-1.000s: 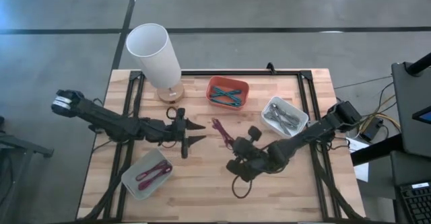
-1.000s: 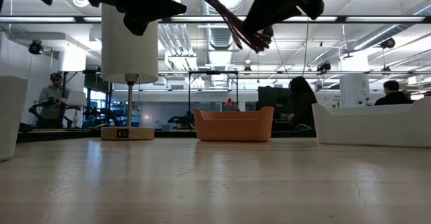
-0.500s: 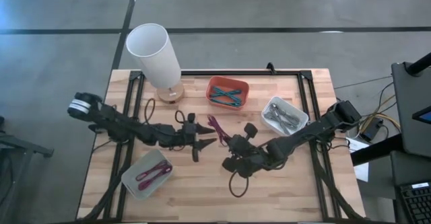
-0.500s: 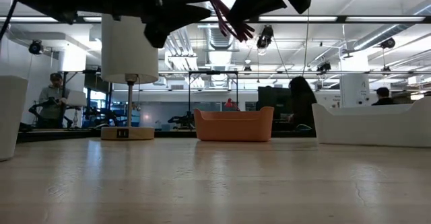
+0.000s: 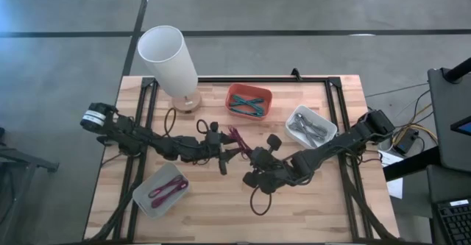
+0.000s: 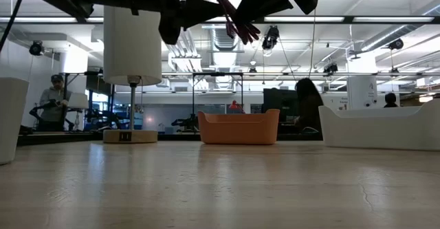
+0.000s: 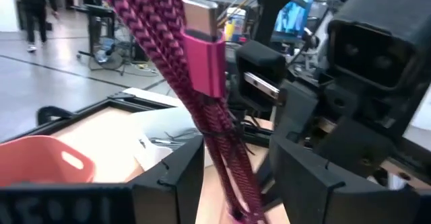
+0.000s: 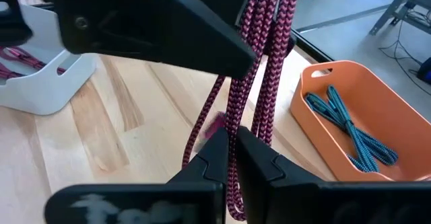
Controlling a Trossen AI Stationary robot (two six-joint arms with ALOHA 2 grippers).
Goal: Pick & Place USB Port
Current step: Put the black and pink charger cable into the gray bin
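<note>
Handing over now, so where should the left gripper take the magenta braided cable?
Grip the bundled braided strands of the magenta cable just below its USB plug, where they already run between the open left gripper fingers. The right gripper pinches the bundle elsewhere, holding it off the table.

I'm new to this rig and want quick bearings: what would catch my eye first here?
The magenta braided cable, held up over mid-table by the right tool shut on it, with the open left tool straddling it. Then the tall white lamp at the far left, beside the orange bin holding teal cables.
</note>
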